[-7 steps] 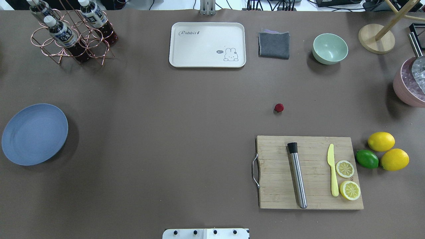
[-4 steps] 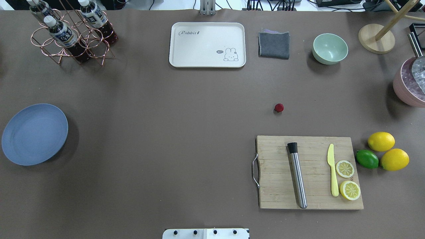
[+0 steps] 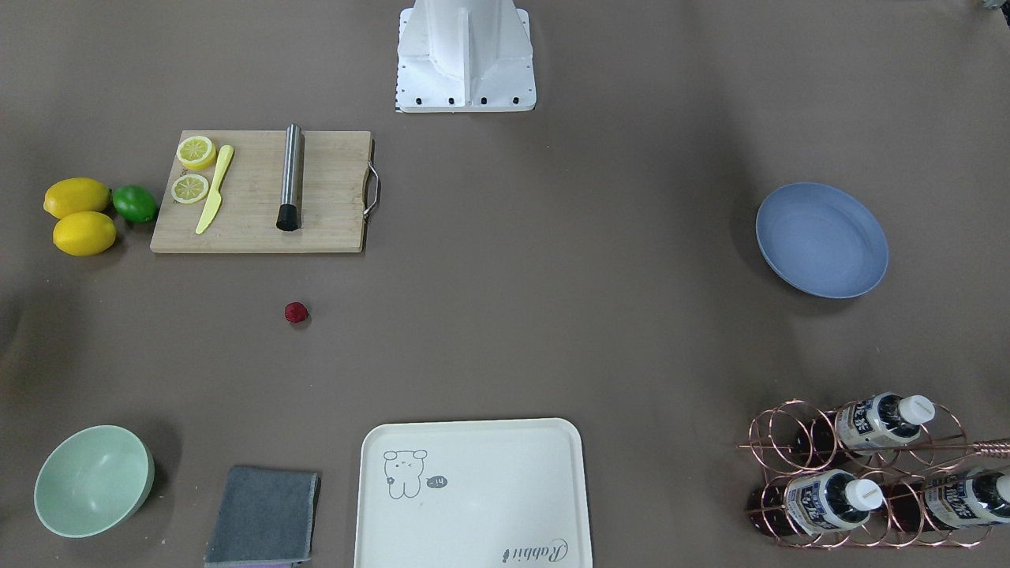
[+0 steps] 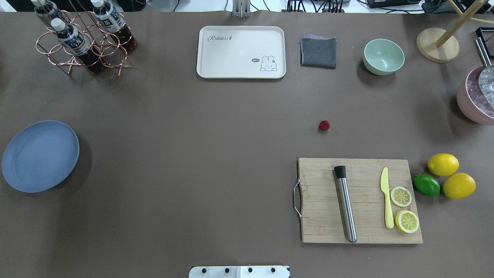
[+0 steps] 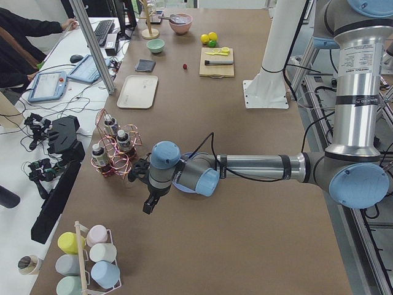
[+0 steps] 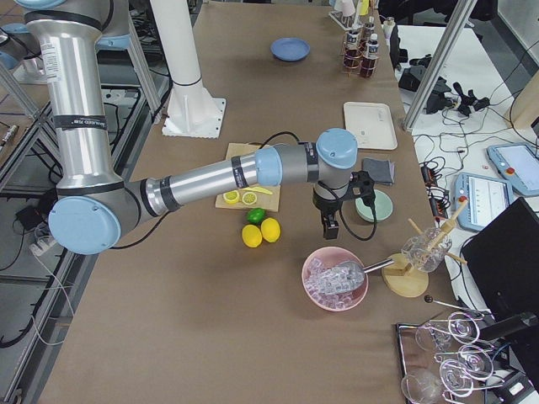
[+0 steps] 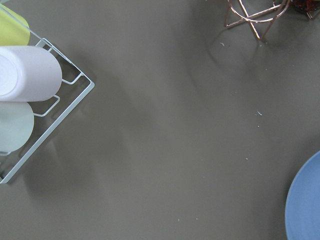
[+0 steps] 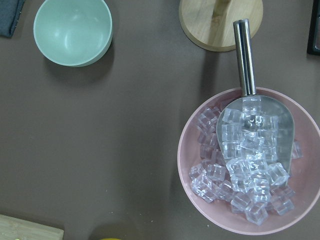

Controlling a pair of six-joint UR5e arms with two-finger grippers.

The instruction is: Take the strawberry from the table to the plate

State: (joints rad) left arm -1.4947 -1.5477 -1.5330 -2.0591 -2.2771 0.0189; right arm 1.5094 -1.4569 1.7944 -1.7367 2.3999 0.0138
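Observation:
The strawberry (image 4: 324, 124) (image 3: 296, 312) (image 5: 184, 66) is a small dark-red fruit lying alone on the grey-brown table (image 4: 193, 135), just beyond the cutting board. The blue plate (image 4: 40, 155) (image 3: 822, 240) (image 6: 290, 49) sits bare at the table's left end, and its rim (image 7: 305, 205) shows in the left wrist view. My left gripper (image 5: 149, 206) hangs over the table near the plate and the bottle rack. My right gripper (image 6: 330, 225) hovers between the mint bowl and the pink ice bowl. Both show only in the side views, so I cannot tell if they are open or shut.
A wooden cutting board (image 4: 359, 200) carries a steel muddler, a yellow knife and lemon slices. Two lemons and a lime (image 4: 426, 184) lie to its right. A cream tray (image 4: 241, 52), grey cloth (image 4: 318, 52), mint bowl (image 4: 383, 56), pink ice bowl (image 8: 250, 160) and bottle rack (image 4: 83, 38) line the edges.

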